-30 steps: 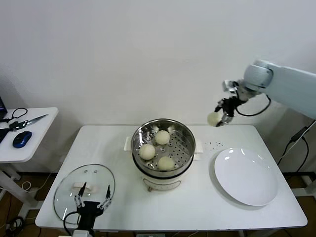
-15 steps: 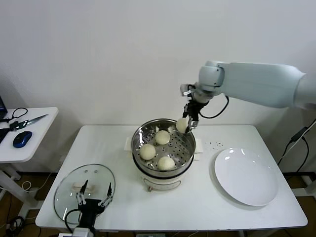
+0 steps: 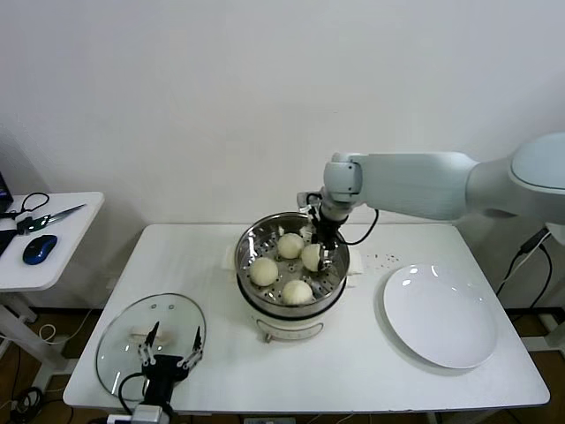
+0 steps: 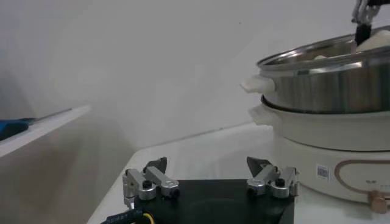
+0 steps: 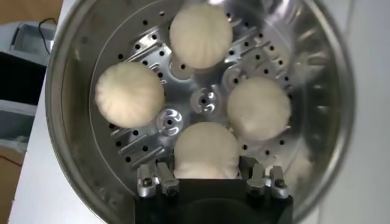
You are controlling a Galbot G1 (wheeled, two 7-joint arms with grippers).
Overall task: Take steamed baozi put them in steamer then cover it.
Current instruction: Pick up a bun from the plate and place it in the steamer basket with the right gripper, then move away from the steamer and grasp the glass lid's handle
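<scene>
Right gripper (image 5: 207, 178) jaws pinching fourth baozi (image 5: 206, 150), seemingly seated in steamer (image 5: 73, 146).

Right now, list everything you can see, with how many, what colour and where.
steamed baozi: four, cream-white, all inside the steamer; one sits between the right tool's fingers.
steamer: one, shiny steel on a white base, table centre.
cover: one, clear glass, on the table's front left corner.
plate: one, white, right of the steamer.
table: one, white.
side table: one, white, far left, carrying scissors and a blue mouse.
right tool: in the steamer, around a baozi.
left tool: open, above the cover.
</scene>
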